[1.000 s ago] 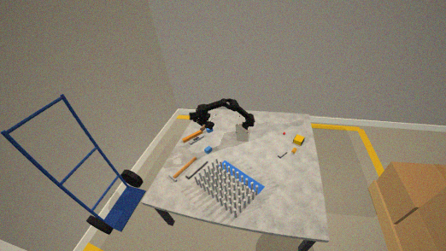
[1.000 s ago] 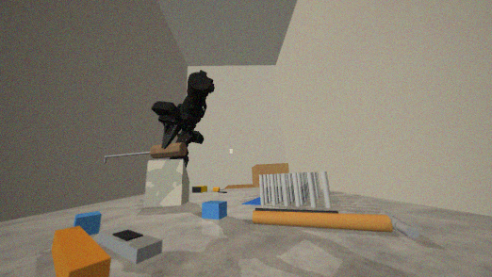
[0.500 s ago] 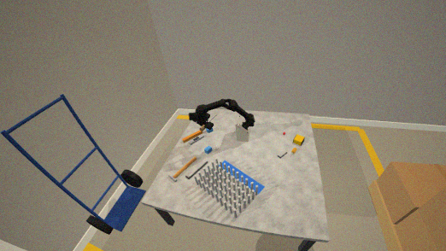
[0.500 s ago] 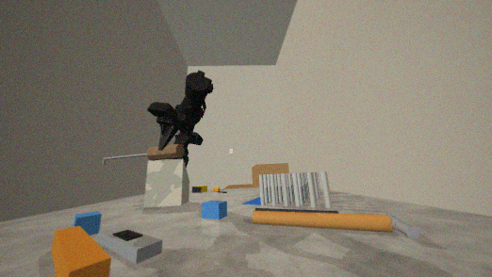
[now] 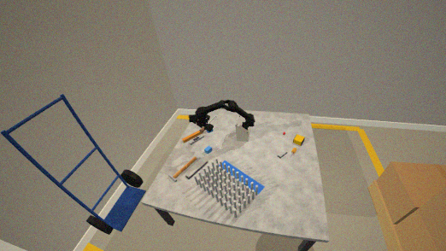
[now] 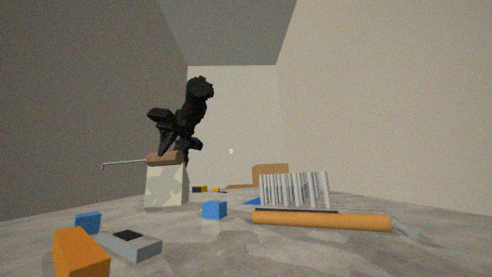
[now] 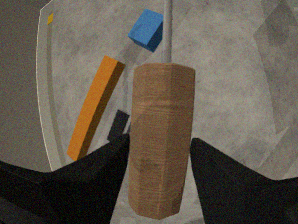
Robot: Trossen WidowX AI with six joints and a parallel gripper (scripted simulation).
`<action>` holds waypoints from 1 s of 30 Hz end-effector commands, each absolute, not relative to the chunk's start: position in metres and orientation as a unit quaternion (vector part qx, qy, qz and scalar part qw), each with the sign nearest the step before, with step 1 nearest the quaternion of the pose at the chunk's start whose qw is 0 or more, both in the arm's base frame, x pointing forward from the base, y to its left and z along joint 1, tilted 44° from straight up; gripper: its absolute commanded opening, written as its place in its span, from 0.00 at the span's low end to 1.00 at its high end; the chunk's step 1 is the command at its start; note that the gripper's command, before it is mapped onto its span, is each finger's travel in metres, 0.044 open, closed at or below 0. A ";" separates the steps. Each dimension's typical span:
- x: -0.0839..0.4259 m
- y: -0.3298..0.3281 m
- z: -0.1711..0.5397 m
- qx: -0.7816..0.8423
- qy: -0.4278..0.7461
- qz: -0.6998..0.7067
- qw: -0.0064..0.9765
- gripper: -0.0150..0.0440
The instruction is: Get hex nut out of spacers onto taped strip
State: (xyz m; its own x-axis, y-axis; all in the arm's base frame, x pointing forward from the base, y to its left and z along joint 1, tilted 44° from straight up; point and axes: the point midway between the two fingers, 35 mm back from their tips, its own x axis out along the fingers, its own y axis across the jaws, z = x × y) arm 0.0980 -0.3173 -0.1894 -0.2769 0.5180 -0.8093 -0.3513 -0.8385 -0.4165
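Hex nut (sadly) hidden among the spacers (image 5: 226, 188) (image 6: 294, 189).
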 end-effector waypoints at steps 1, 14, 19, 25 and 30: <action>0.099 -0.310 -0.196 -0.533 -0.079 0.795 0.277 0.25; 0.102 -0.300 -0.209 -0.533 -0.079 0.795 0.277 0.25; 0.103 -0.297 -0.214 -0.533 -0.079 0.795 0.277 0.25; 0.104 -0.292 -0.220 -0.533 -0.079 0.795 0.277 0.25; 0.104 -0.288 -0.225 -0.533 -0.079 0.795 0.277 0.25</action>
